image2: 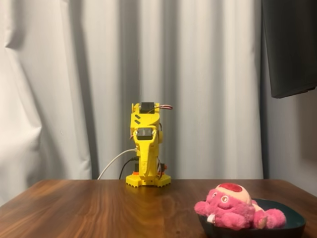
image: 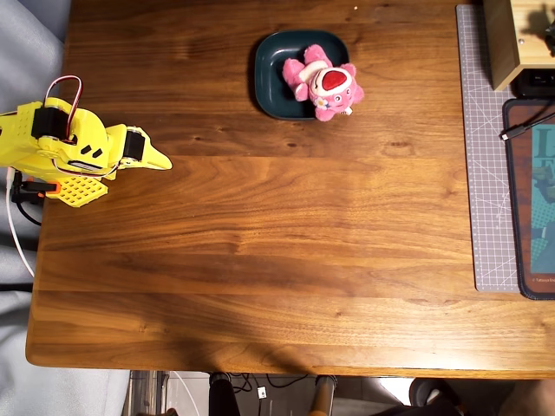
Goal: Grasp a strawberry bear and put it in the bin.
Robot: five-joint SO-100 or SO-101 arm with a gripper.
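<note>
I find the strawberry bear point(image: 323, 84) lying in the bin point(image: 270, 80), partly over its right rim in the overhead view, while my gripper point(image: 154, 159) sits folded, pinched together on nothing, well apart: task apparently complete.

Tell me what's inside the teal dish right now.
The pink plush bear lies in the dish, overhanging its right rim in the overhead view. Whatever is under the bear is hidden.
</note>
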